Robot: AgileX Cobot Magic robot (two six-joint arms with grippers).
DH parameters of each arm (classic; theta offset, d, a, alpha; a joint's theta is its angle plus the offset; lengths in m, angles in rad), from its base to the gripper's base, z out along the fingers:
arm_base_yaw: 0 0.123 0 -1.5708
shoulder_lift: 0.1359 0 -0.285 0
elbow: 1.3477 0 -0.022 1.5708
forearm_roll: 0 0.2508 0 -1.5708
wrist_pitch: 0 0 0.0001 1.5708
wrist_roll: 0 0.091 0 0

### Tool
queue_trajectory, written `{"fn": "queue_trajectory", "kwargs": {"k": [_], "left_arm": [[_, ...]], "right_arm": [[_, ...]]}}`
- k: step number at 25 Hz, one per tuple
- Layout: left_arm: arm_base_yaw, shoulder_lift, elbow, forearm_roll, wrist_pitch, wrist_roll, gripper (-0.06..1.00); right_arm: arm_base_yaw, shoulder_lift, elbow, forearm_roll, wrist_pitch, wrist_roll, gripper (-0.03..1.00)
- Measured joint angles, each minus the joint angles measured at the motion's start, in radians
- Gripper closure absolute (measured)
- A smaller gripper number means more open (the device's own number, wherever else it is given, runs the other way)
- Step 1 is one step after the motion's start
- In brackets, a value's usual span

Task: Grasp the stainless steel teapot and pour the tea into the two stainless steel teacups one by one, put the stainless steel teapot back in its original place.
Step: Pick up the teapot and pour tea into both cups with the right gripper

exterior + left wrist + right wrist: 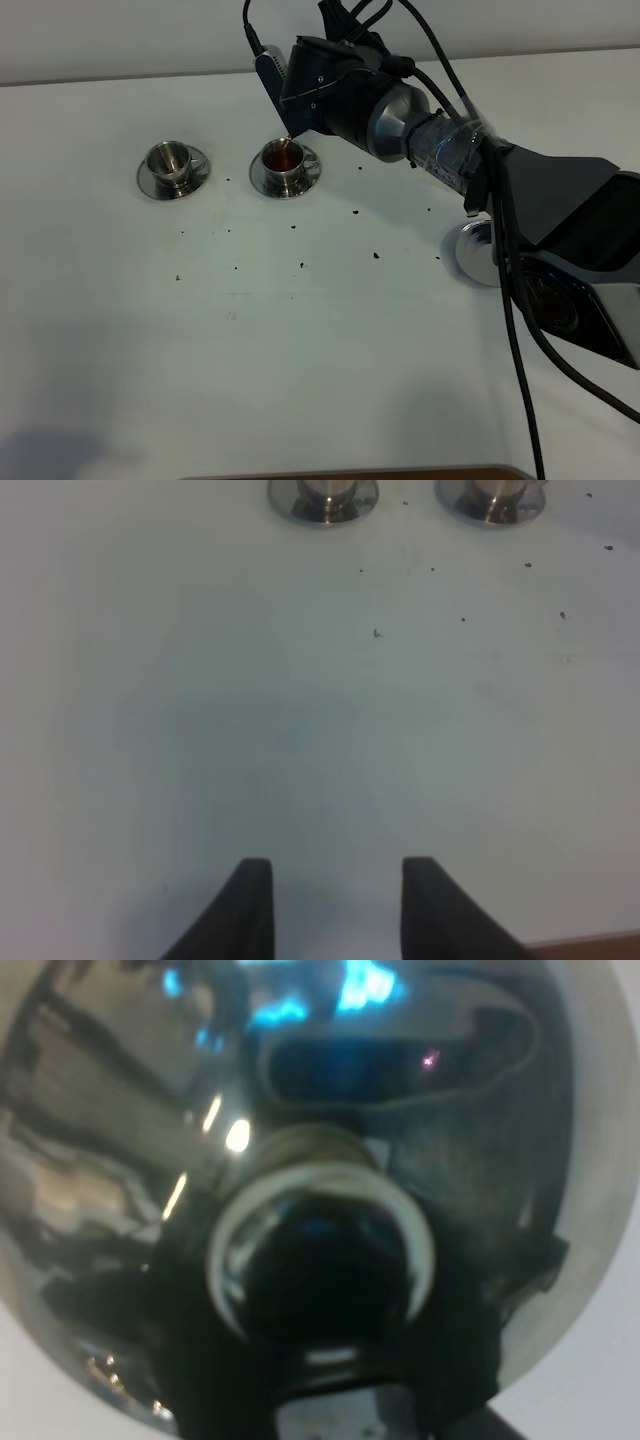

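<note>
Left teacup [168,160] on own saucer [147,184], toward back left of table [300,380]. Right teacup [286,163] on own saucer [257,180], beside left one on its right, apart from it, tea [284,157] inside. Stainless steel teapot [110,1130] above right teacup and behind it to right, spout [290,135] over cup; body hidden behind arm in high view. Round disc [472,252] on table far right, nearer front than cups, partly under arm. Specks [375,255] scattered on table in front of cups.

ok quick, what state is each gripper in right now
left gripper: open, holding nothing
right gripper: closed on the stainless steel teapot
</note>
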Motion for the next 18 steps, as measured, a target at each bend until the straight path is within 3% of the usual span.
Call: {"fn": "queue_trajectory", "kwargs": {"k": [8, 18], "left_arm": [[0.0, 0.0, 0.0, 0.0, 0.0, 0.0, 0.58], [0.0, 0.0, 0.0, 0.0, 0.0, 0.0, 0.58]], "right_arm": [[0.0, 0.0, 0.0, 0.073, 0.069, 0.03, 0.78], [0.001, -0.011, -0.003, 0.183, 0.139, 0.162, 0.78]]}}
